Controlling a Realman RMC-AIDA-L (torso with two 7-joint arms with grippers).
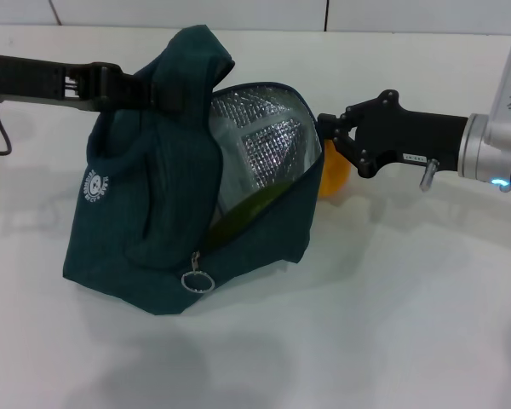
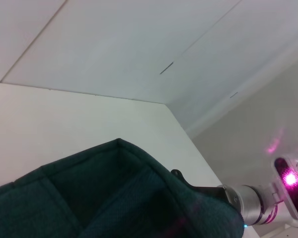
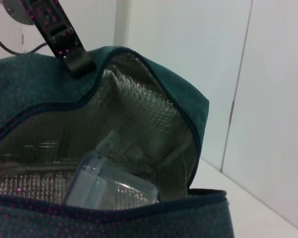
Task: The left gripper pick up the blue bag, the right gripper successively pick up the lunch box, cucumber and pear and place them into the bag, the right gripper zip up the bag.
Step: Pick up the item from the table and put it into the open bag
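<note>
Two grippers work together: the left gripper (image 1: pixel 140 89) clamps the blue bag's (image 1: pixel 145 230) top so its mouth gapes, while the right gripper (image 1: pixel 328 136) closes above the pear (image 1: pixel 334 177) just right of it.

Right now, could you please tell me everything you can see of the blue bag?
The blue bag is a dark teal fabric tote that sits on the white table, its top held up by the left end effector. Its mouth gapes toward the right end effector, showing silver foil lining. A round white logo marks one side, and a ring zip pull hangs low at the front. Inside lie the clear lunch box and something green, likely the cucumber. The orange pear is at its open edge.
</note>
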